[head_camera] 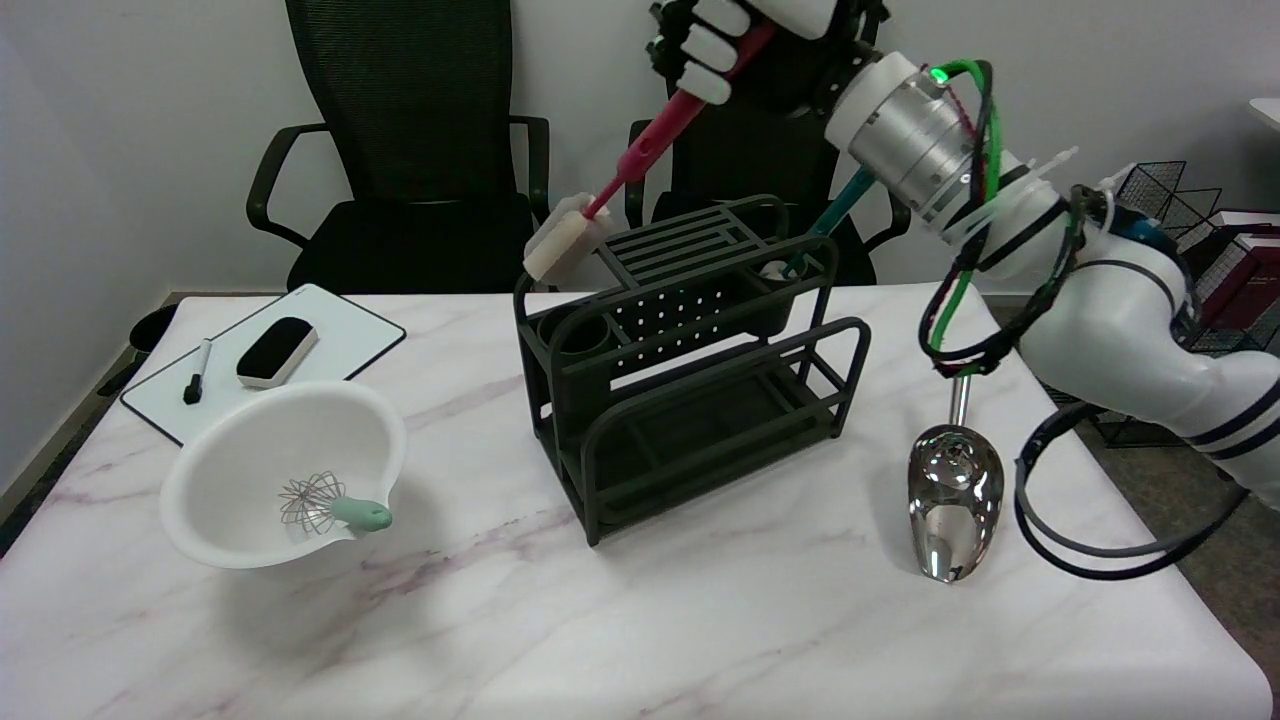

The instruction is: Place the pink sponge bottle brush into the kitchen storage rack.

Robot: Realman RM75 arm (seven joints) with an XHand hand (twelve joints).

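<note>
1. Pink sponge bottle brush is off the table and in the air, hanging tilted from your right hand: the pink handle runs down and to the left from the hand, and the pale sponge head is the lowest part, just past the upper left corner of the kitchen storage rack.
2. Far down and left of your hand, the white bowl with the small whisk in it, and the whiteboard with its eraser and marker, lie well apart from the work and play no part.
3. Below your hand, the rack stands upright on the marble table. Its round cup holder at the left end looks empty, and the sponge head hovers above and slightly behind it, not yet inside any compartment.
4. Your hand itself sits at the top edge of the view, fingers wrapped round the upper handle; part of it is cut off, so how firmly it grips you cannot tell.
5. Down and right of your hand, a teal-handled tool already stands in the rack's right end, and the metal scoop lies on the table beside the rack.
6. Judging progress: pick-up and carry look done; what remains is lining the head over an opening, lowering it in, and letting go.
</note>
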